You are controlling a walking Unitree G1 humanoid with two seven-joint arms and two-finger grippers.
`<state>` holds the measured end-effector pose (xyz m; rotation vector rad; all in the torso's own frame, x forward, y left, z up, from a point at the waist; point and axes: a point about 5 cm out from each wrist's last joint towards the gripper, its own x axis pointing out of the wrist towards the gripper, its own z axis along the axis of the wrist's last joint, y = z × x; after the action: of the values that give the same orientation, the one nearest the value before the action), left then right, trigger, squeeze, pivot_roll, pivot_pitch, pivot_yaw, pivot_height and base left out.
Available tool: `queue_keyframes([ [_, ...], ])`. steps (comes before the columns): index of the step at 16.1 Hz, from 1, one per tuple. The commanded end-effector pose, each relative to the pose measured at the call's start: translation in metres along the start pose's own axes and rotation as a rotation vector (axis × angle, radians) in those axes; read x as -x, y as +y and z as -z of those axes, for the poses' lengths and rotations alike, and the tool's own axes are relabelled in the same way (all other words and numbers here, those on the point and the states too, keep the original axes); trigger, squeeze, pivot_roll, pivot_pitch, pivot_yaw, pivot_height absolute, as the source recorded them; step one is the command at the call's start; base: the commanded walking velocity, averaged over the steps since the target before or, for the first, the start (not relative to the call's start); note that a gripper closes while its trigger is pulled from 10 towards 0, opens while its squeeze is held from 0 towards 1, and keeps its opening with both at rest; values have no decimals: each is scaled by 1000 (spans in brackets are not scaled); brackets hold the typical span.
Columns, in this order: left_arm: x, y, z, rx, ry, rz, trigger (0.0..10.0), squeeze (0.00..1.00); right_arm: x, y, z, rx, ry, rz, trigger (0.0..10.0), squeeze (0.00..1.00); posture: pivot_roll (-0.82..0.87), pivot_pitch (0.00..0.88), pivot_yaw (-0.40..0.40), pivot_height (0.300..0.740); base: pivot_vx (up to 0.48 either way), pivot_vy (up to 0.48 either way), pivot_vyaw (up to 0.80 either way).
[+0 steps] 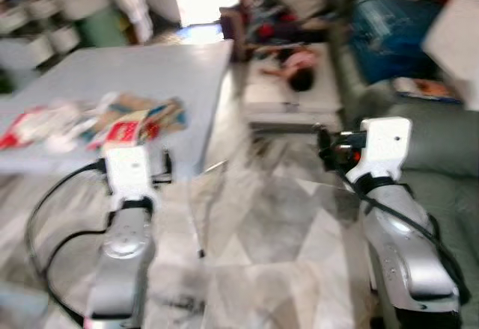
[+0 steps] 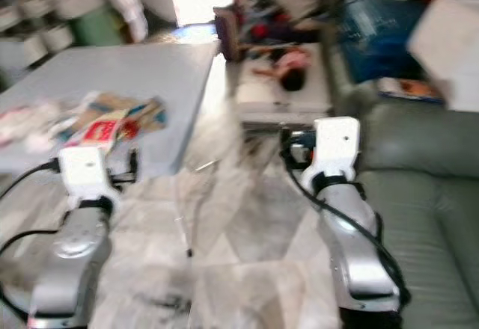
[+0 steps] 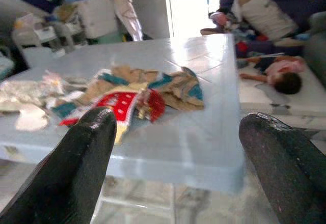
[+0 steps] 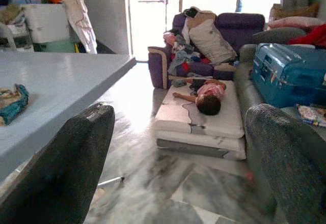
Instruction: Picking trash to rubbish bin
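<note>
Grey table, one wrapper pile, two spread pincers, left pincer, right pincer

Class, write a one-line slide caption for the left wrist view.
Open left gripper faces a pale blue table strewn with crumpled wrappers.

Crumpled trash, made up of red, white, teal and brown wrappers and torn paper, is spread flat near the front edge of the pale blue table.
</note>
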<state>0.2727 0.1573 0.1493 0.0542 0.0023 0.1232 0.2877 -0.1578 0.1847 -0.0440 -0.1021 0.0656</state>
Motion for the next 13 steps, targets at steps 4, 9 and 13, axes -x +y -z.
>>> queue_keyframes([
  [4, -6, 4, -3, 5, -10, -8, 10000, 0, -6, 6, -7, 9, -30, -28, 10000, 0, 77, 0, 20, 740, 0, 0, 800],
  [9, -9, 7, -1, 34, 1, -34, 10000, 0, -7, 5, -11, -24, -49, -33, 10000, 0, 69, 0, 7, 740, 0, 0, 319],
  [13, -12, 9, -1, 58, 6, -42, 10000, 0, -7, 4, -13, -22, -52, -32, 10000, 0, 63, 0, 4, 740, 0, 71, 0],
])
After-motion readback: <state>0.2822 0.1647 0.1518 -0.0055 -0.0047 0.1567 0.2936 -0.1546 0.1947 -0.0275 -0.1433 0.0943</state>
